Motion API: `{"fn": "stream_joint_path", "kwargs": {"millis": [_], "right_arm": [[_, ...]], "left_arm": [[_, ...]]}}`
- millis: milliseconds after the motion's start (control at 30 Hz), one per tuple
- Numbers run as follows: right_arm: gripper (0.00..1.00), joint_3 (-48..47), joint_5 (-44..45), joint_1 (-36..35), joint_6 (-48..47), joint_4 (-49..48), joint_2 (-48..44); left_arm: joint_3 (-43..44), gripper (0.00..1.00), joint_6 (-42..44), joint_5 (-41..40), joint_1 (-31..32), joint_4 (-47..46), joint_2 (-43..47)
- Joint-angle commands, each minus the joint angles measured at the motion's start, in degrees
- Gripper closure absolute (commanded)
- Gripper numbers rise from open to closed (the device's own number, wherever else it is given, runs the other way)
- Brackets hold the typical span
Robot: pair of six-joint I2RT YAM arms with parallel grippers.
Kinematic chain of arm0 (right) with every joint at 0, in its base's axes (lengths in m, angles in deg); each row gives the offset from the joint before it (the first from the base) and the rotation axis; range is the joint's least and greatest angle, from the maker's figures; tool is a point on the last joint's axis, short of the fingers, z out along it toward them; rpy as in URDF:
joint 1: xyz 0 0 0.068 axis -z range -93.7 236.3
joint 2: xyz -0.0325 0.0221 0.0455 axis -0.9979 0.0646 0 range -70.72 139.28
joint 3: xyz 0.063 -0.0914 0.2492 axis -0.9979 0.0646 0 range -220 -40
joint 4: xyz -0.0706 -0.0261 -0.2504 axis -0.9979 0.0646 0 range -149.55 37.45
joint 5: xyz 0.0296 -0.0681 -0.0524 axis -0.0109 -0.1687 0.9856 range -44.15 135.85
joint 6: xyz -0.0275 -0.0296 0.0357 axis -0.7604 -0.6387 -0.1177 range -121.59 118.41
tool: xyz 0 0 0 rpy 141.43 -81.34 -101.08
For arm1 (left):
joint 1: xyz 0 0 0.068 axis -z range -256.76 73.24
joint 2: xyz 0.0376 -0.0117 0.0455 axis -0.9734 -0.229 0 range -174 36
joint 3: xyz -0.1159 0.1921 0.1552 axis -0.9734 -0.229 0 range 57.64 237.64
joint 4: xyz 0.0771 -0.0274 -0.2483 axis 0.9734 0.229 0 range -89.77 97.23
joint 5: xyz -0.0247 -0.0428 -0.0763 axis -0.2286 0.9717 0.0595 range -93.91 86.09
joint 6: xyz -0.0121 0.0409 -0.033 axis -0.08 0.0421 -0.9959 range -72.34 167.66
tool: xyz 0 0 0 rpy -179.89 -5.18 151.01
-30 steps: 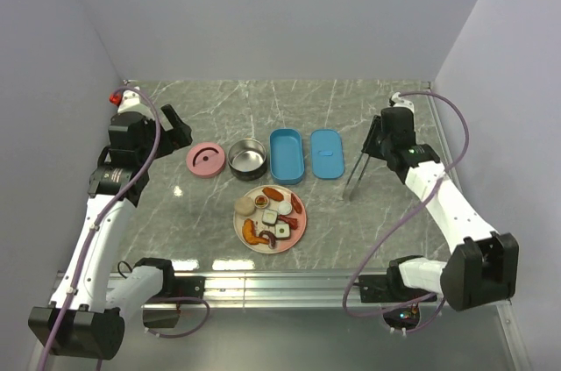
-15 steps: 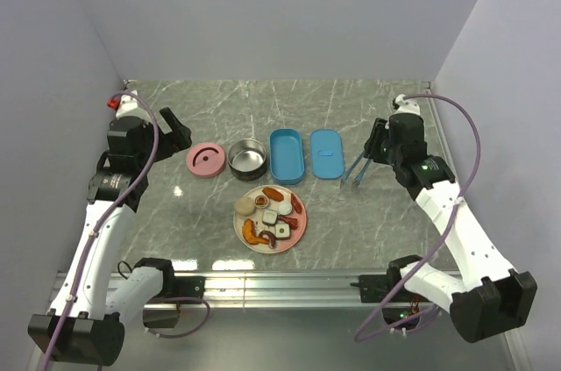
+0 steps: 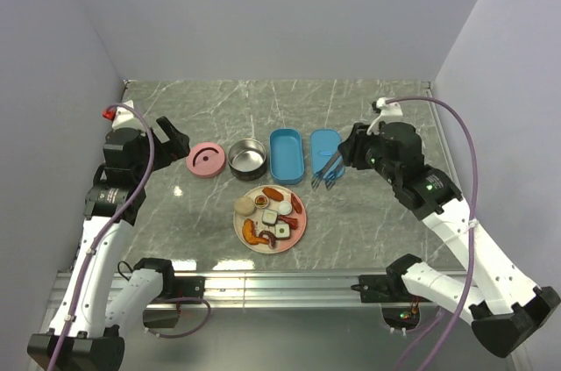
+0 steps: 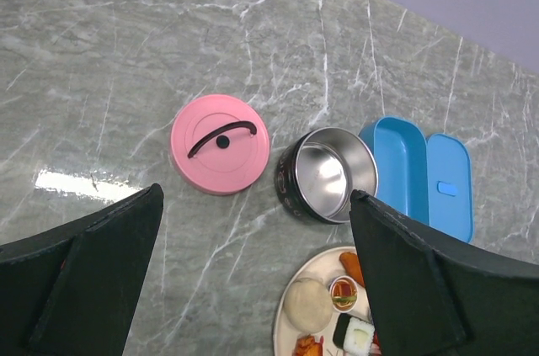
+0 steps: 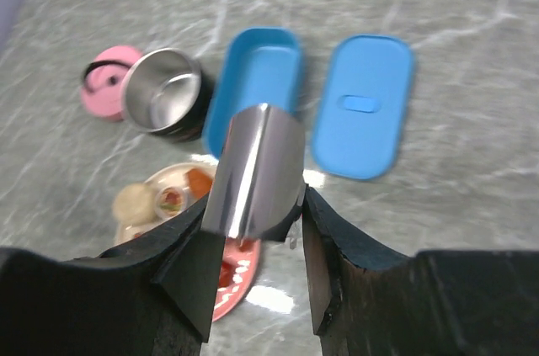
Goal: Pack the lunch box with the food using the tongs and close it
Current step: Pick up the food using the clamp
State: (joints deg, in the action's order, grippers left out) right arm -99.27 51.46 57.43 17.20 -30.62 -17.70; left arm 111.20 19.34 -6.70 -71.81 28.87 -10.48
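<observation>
The slim silver tongs hang in the air over the blue lid, with my right gripper shut on their joined end. In the right wrist view the tongs' metal end fills the gap between the black fingers. The open blue lunch box lies just left of its lid. Toy food, with a beige bun, sushi squares, sausages and shrimp, sits on a pink plate nearer the arms. My left gripper stands open and holds nothing, left of the pink lid.
A round pink lid and a steel bowl lie in a row left of the lunch box. The left wrist view looks down on the pink lid, the bowl and the box. Walls close in on three sides.
My right arm has lifted the tongs off the table at the right and carried them left, over the blue lid. The left arm has shifted slightly.
</observation>
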Motion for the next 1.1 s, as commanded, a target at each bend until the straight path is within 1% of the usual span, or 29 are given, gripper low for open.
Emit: {"fn": "stream_joint_path", "kwargs": {"millis": [0,33,167,300,500,800,1067], "right_arm": [[0.53,-1.4,1.8,-4.5,1.4,-5.0,-0.5],[0.53,-1.4,2.6,-6.9,1.5,-5.5,-0.2],[0.53,-1.8,7.5,-11.4,1.3,-7.3,1.6],[0.53,-0.7,11.1,-14.4,0.7,-9.4,3.1],[0.53,2.3,13.2,-18.0,-0.6,-11.8,3.9],[0.53,5.2,15.6,-20.4,-1.5,-10.6,3.3],[0.54,7.9,16.3,-21.9,-1.1,-12.3,4.0]], "left_arm": [[-0.7,0.01,-0.7,0.9,0.0,0.3,1.9],[-0.7,0.01,-0.6,0.9,0.0,0.4,2.1],[-1.1,0.01,-0.7,0.9,0.0,0.9,2.7],[-1.1,0.01,-0.6,0.5,0.0,1.2,3.3],[-1.4,0.01,-0.5,0.2,0.0,1.2,3.8],[-2.1,0.01,-0.7,0.1,0.0,0.5,3.9],[-1.8,0.01,-0.7,0.2,0.0,0.0,3.2]]}}
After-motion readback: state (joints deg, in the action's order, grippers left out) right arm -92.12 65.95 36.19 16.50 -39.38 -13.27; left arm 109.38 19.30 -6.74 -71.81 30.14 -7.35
